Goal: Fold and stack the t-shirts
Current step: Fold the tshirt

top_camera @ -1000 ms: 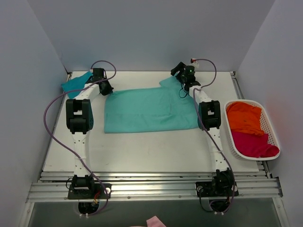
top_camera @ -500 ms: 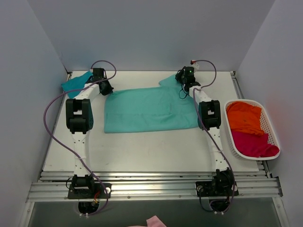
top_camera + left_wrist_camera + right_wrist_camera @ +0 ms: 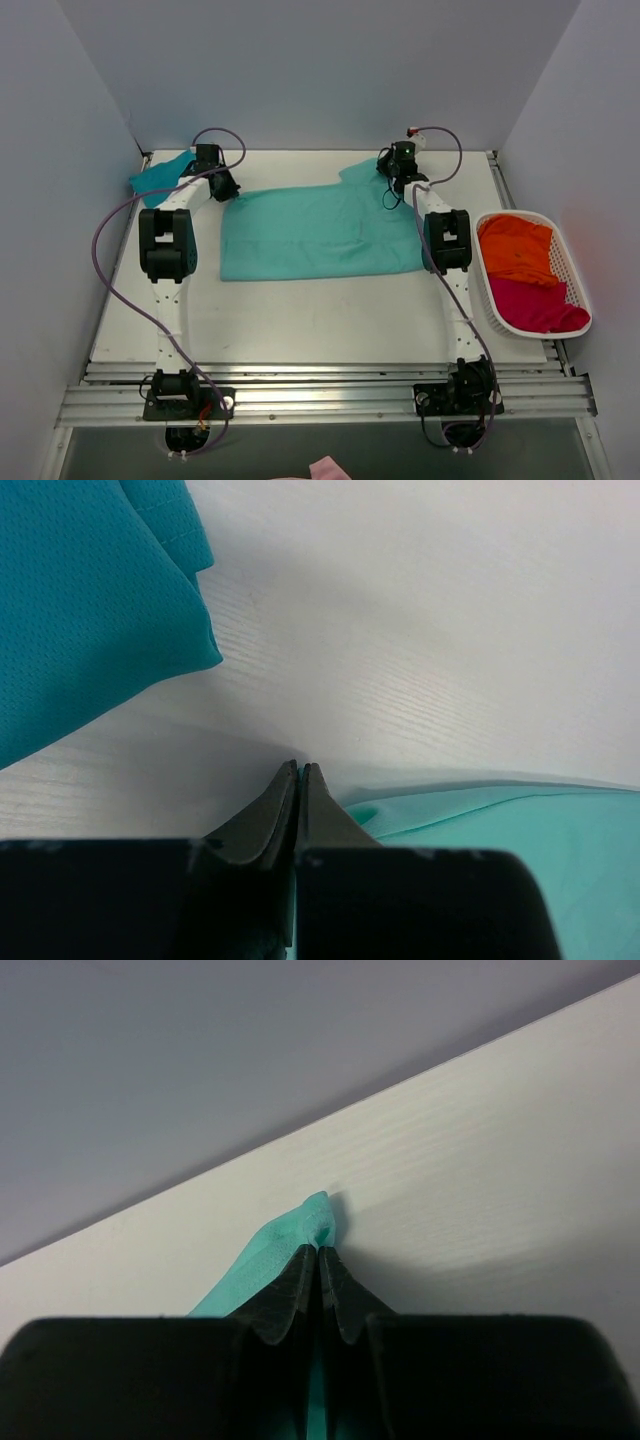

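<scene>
- The mint-green shirt (image 3: 310, 235) lies flat on the bench (image 3: 320, 320). Its long side runs from left to right, across in front of both arms.
- The left arm (image 3: 168, 245) reaches to the far left corner of the mint-green shirt. The left jaws are pressed together there, low over the bench. The shirt's edge touches their side, but I cannot tell if any cloth is pinched between them.
- The right arm (image 3: 445, 240) reaches to the far right corner of the mint-green shirt, where a sleeve sticks out. The right jaws are clamped on the sleeve tip, and a little bit of cloth pokes out past them.
- So each arm is at its own end of the shirt's far edge. I think the next move is a fold that brings this far edge over toward the near edge. Both ends would have to travel together, or the shirt goes crooked.
- The teal shirt (image 3: 158, 177) lies just past the far left corner of the mint-green shirt, not touching it.
- A basket (image 3: 575, 290) sits to the right of the mint-green shirt, with an orange shirt (image 3: 515, 250) and a magenta shirt (image 3: 535, 305) inside.
</scene>
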